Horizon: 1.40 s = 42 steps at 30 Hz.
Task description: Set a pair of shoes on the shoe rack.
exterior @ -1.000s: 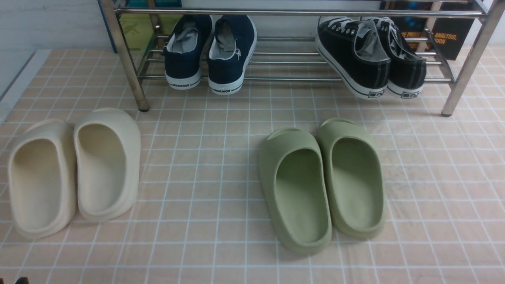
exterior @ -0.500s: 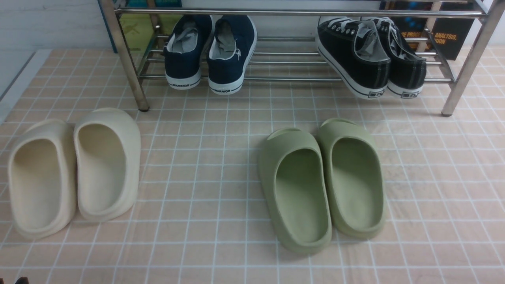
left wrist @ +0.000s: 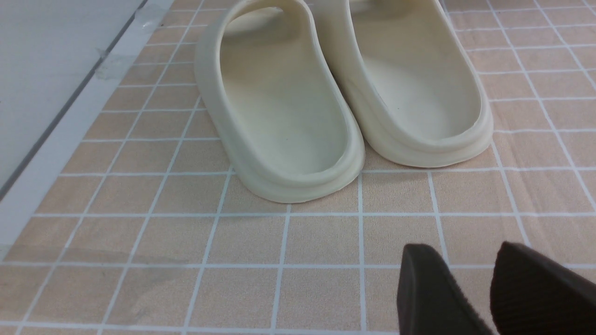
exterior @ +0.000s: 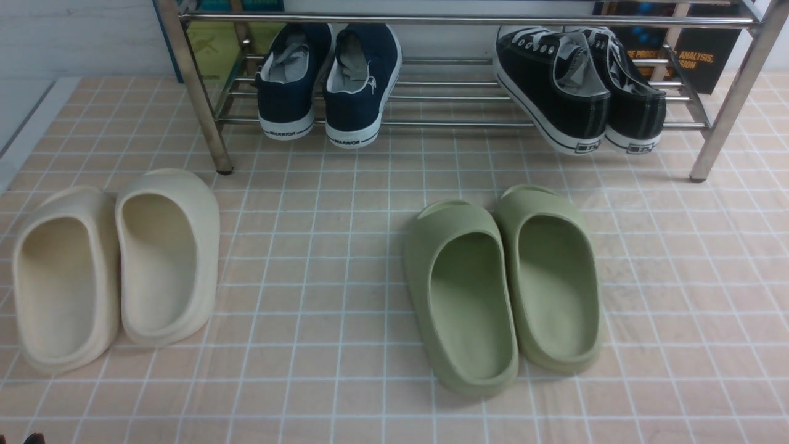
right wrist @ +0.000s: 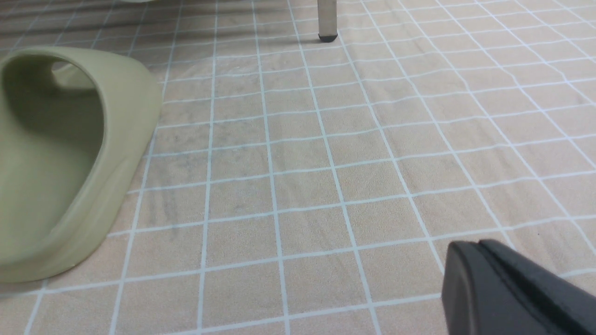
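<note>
The two black canvas sneakers (exterior: 579,86) sit side by side on the right end of the chrome shoe rack (exterior: 431,98), heels toward me, tilted a little to the left. Only my left gripper's fingertips show in the front view, at the bottom left corner. In the left wrist view my left gripper (left wrist: 465,253) hangs low over the tiled floor, jaws a little apart and empty, short of the cream slides (left wrist: 344,93). In the right wrist view my right gripper (right wrist: 472,251) has its jaws pressed together and empty, over bare tiles beside a green slide (right wrist: 65,153).
Navy WARRIOR slip-ons (exterior: 330,80) sit on the rack's left part. Cream slides (exterior: 117,265) lie on the floor at the left, green slides (exterior: 505,283) in the middle. A rack leg (right wrist: 327,18) stands ahead of the right gripper. A white floor strip (left wrist: 70,121) runs along the left.
</note>
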### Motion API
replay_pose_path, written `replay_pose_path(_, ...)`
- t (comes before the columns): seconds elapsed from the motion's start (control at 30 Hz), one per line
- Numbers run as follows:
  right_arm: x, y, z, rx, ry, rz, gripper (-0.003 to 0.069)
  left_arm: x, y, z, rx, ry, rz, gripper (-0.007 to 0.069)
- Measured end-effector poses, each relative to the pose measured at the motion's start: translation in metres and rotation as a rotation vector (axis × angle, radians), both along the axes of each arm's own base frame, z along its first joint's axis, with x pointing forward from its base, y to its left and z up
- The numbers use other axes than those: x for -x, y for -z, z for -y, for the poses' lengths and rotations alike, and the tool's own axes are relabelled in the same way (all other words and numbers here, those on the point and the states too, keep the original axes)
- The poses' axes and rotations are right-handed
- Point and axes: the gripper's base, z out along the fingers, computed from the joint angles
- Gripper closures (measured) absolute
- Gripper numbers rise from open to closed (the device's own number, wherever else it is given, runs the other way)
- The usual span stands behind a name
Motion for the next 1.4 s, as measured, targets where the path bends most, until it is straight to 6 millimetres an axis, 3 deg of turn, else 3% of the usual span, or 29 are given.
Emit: replay_pose_path(1.4,0.0000,0.0000,-0.0001,-0.004,0.000,0.000,0.0628,0.0000,0.0000,0.0000,0.000,0.000,0.000,0.0385)
